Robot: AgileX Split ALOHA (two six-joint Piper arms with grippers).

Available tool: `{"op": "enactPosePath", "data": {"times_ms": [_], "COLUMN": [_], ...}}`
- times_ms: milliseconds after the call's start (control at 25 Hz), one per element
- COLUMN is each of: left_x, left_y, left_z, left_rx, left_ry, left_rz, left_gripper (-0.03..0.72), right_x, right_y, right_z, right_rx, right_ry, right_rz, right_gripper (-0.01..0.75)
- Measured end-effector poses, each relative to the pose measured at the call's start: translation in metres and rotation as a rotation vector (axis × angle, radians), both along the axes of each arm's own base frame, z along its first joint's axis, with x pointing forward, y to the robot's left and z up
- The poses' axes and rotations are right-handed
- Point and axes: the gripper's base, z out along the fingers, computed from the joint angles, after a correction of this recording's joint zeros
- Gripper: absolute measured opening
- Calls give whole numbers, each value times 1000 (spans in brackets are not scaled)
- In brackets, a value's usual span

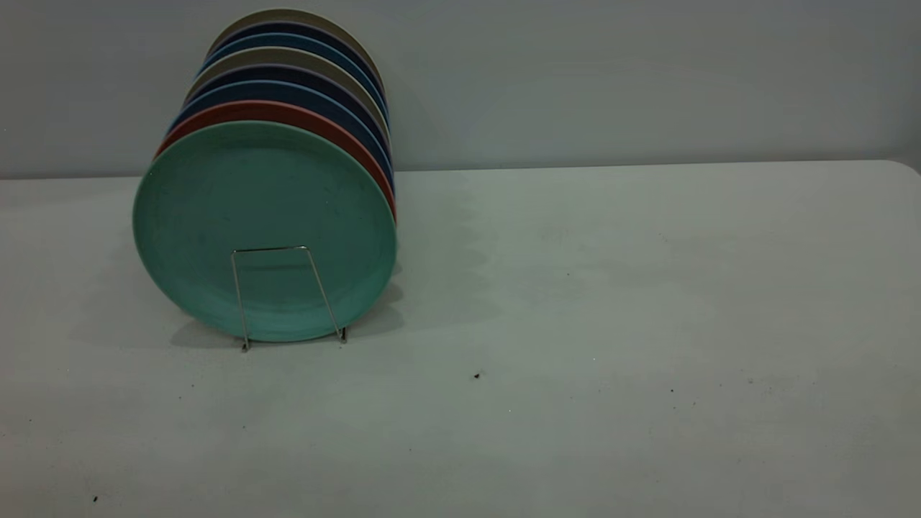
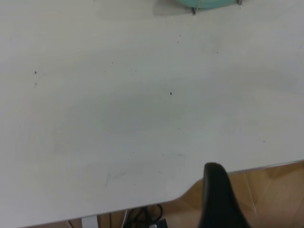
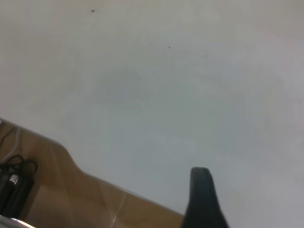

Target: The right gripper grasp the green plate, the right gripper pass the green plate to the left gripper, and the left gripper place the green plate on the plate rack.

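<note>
Your white surface (image 1: pixel 611 288) stretches wide, speckled with a few dark flecks. At its left stands the green plate (image 1: pixel 262 208), upright on edge in the front slot of the plate rack (image 1: pixel 284 295), with a red plate (image 1: pixel 288 115) and a row of dark blue and beige ones stacked behind it. Your left end effector (image 2: pixel 221 199) hangs at the surface's near edge over wooden floor; your right end effector (image 3: pixel 202 199) likewise. One black finger shows on each, so I cannot tell their spread.
</note>
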Motion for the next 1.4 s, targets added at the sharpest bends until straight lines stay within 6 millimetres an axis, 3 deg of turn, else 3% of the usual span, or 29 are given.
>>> {"op": "enactPosePath", "data": {"times_ms": [400,880,1400], "left_x": [-4,-17,-17], "left_y": [0,1,1], "left_z": [0,-1,-1], "left_rx": [-2,-7,-7], "left_ry": [-30,-126,-128], "left_rz": [0,8,8], "left_gripper": [461,461,461], "right_x": [0,-18,-18], "right_y": [0,-3,-3], "right_z": [0,0,0], "right_rx": [1,25,24], "right_ry": [-4,-140,-140], "right_rz": [-3,-294,-306], "right_gripper": [546,546,546]}}
